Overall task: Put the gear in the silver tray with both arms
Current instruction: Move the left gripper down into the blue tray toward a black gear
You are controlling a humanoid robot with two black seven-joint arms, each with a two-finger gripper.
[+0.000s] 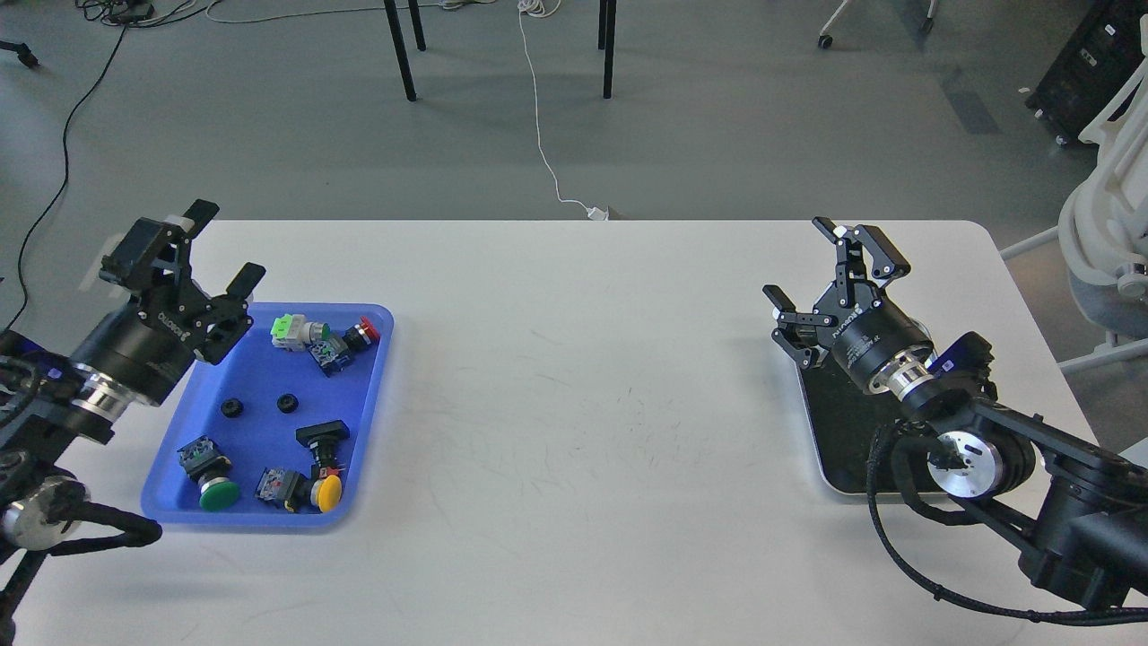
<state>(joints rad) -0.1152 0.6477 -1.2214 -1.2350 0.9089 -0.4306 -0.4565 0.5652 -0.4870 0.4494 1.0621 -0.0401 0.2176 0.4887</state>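
Two small black round gears [232, 407] [287, 401] lie side by side in the middle of the blue tray [372, 395] at the left. My left gripper [224, 247] hangs open and empty above the tray's far left corner, up and left of the gears. The silver tray [837, 431], shiny-rimmed with a dark bottom, sits at the right and is partly hidden by my right arm. Nothing shows on the part of its bottom that I can see. My right gripper [812, 269] stands open and empty over the tray's far left corner.
The blue tray also holds several push-button switches: a green-capped one [218, 493], a yellow-capped one [328, 491], a red one [366, 330], a black one [322, 434] and a green-and-white block [289, 330]. A white chair [1108, 224] stands off the table's right edge.
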